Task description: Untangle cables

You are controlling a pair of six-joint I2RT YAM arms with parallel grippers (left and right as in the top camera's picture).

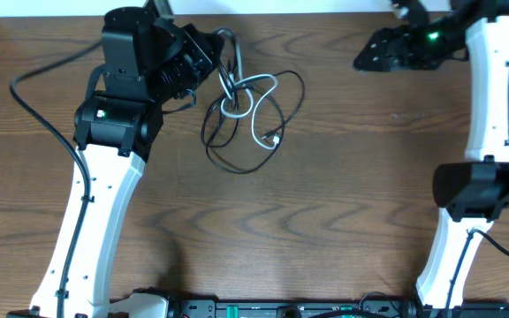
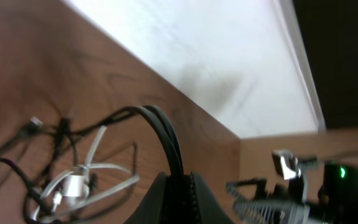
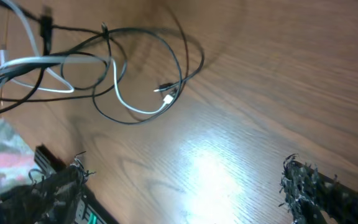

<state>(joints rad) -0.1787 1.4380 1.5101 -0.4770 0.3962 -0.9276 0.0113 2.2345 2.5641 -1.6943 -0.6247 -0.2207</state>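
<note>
The black cable (image 1: 228,168) and the white cable (image 1: 254,124) lie looped through each other at the table's back middle. My left gripper (image 1: 212,49) is shut on the top loop of the black cable and holds it high above the wood. In the left wrist view that black cable (image 2: 166,134) arcs up into my left gripper (image 2: 182,193), with the white cable (image 2: 98,168) bunched lower left. My right gripper (image 1: 365,57) stands open at the back right, apart from the tangle. In the right wrist view my right gripper (image 3: 185,186) spans bare wood, the black cable (image 3: 202,57) and white cable (image 3: 132,109) beyond it.
A white wall strip (image 2: 216,56) runs along the table's back edge behind the tangle. The left arm's thick black wire (image 1: 38,75) curves over the table's left side. The arm bases (image 1: 281,309) line the front edge.
</note>
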